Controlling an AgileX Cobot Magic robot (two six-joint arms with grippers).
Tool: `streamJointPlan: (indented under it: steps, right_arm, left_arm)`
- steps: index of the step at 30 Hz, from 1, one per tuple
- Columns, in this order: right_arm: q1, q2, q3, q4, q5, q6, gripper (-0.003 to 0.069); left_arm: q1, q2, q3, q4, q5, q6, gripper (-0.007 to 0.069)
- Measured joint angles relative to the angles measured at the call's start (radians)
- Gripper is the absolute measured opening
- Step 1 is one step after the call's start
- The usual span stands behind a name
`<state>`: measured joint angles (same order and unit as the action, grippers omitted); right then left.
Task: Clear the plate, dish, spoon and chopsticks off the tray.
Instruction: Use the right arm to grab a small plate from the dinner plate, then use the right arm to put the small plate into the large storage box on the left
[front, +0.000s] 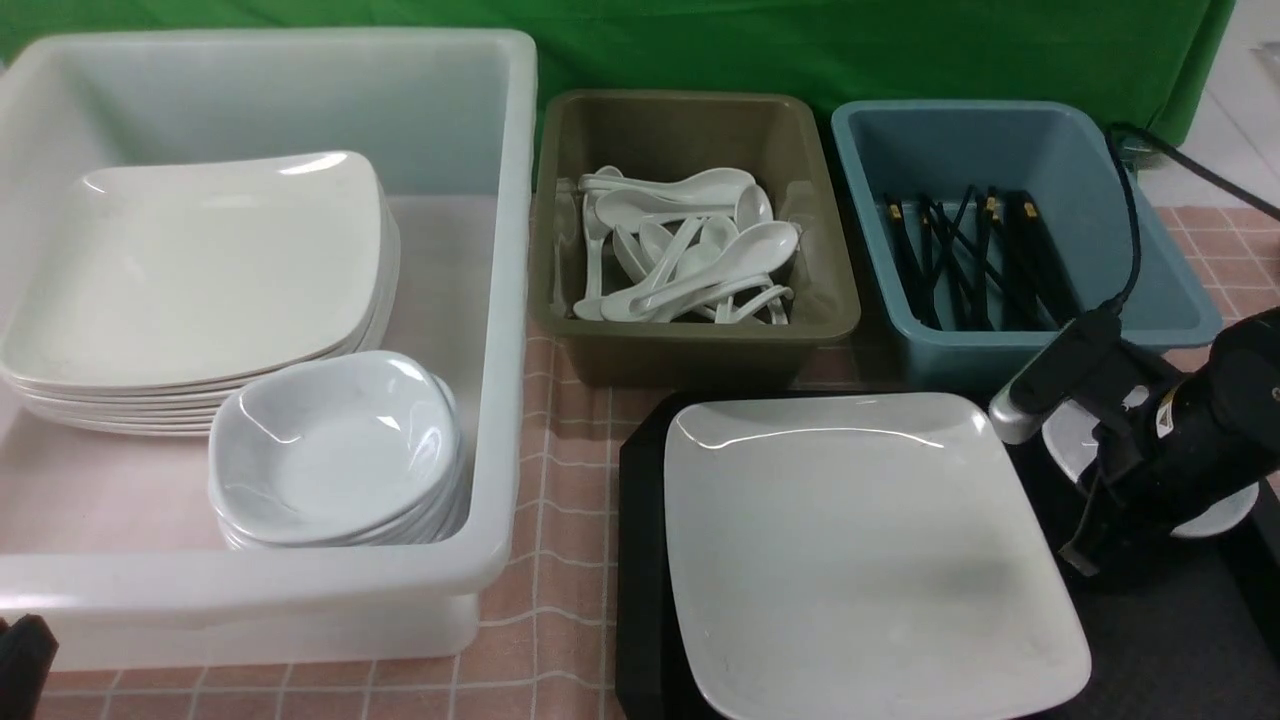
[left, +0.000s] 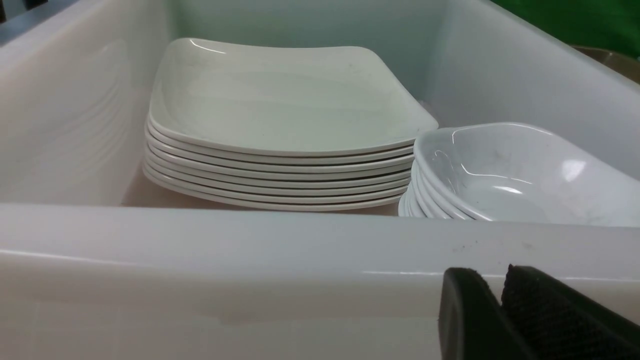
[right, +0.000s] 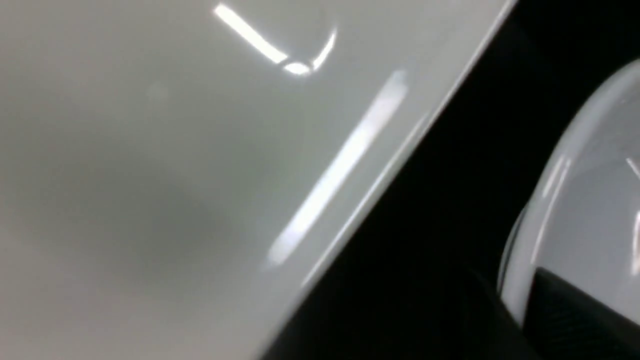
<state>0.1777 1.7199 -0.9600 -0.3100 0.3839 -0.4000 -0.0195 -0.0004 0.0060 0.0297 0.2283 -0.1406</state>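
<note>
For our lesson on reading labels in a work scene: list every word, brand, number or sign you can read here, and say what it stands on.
No text can be read in any view.
Small label on the right arm: too small to read.
Gold marks on the chopsticks in the blue tub: too small to read.

White tub (front: 515, 300), olive tub (front: 700, 352), blue tub (front: 940, 355)

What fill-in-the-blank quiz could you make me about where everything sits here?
The olive tub holds white ___.
The blue tub holds black ___.
On the black tray, the small dish sits on the large plate's ___ side.
Missing: spoons; chopsticks; right.
</note>
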Motion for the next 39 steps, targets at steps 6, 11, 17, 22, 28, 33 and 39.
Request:
streamJointPlan:
  steps: [6, 11, 17, 22, 28, 33, 39]
  right_arm:
    - [0.012, -0.187, 0.0, 0.052, 0.13, 0.066, 0.0078]
    - [0.082, -0.353, -0.055, 0.24, 0.18, 0.045, 0.0078]
    - [0.378, -0.425, -0.262, 0.661, 0.182, -0.215, 0.0078]
    - [0.638, -0.282, -0.404, 0.751, 0.118, -0.394, 0.0078]
    - [0.792, 0.009, -0.606, 0.703, 0.097, -0.555, 0.0078]
    - [0.806, 0.212, -0.761, 0.576, 0.097, -0.562, 0.0078]
    - [0.806, 0.337, -0.828, 0.449, 0.095, -0.531, 0.0123]
  left_arm:
    - [0.0, 0.0, 0.0, 0.0, 0.0, 0.0, 0.0101]
    - [0.0, 0.0, 0.0, 0.0, 0.0, 0.0, 0.0106]
    - [0.0, 0.0, 0.0, 0.0, 0.0, 0.0, 0.0113]
    - [0.0, 0.0, 0.0, 0.0, 0.0, 0.0, 0.0115]
    - [0.0, 0.0, 0.0, 0.0, 0.0, 0.001, 0.0125]
    - [0.0, 0.0, 0.0, 0.0, 0.0, 0.001, 0.0132]
    - [0.0, 0.0, 0.0, 0.0, 0.0, 0.001, 0.0137]
